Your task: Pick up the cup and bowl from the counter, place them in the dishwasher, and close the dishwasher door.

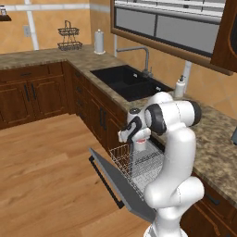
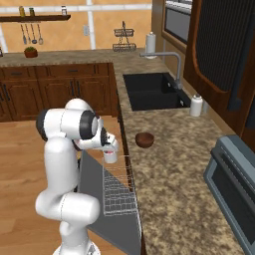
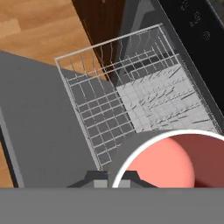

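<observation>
Wooden floor (image 1: 41, 162), orange walls (image 1: 51, 23)

Both base views look forward and down from behind the arm at the dishwasher's wire rack (image 1: 139, 162), one from its left, one from its right (image 2: 118, 191); they share the rack, the sink (image 1: 127, 82) and the worktop (image 2: 169, 169). The hand view looks steeply down, close above the rack (image 3: 131, 96).
</observation>
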